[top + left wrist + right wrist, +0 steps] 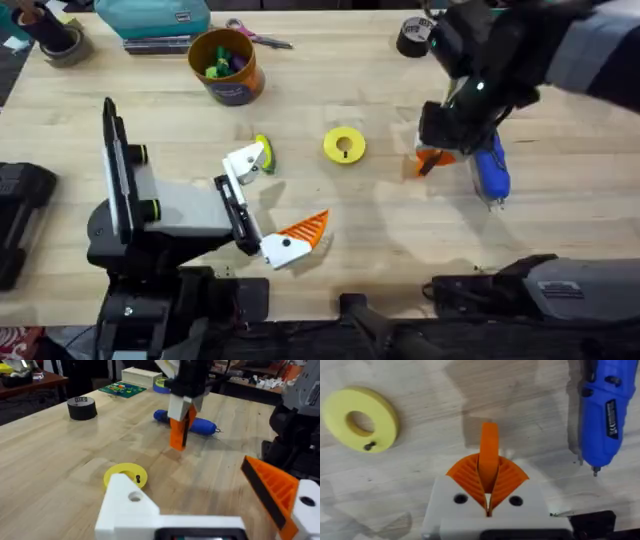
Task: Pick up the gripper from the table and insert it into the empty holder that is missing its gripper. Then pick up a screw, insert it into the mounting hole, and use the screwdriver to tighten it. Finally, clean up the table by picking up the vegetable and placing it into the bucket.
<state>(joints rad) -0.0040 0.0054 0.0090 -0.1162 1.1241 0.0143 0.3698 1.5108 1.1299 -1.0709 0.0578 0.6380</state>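
The held piece (489, 455) is a small orange plastic wedge, narrow and smooth along the edge seen in the right wrist view. It sits clamped between the ribbed orange pads (506, 480) of the right gripper (488, 491), held above the bare wood table (380, 230).

The left wrist view shows the piece (178, 432) hanging down from the right gripper (181, 420), with the blue screwdriver (200, 424) lying on the table behind it.

Overhead, the screwdriver (490, 168) lies just beside the right gripper (436, 152). The yellow ring disc (344, 145) sits near mid-table.

The left gripper (275, 200) rests spread wide: one finger wears an orange pad (305, 231), while the holder (244, 160) is bare white plastic. The vegetable (264, 152) lies against it. The bucket (226, 66) stands farther back.
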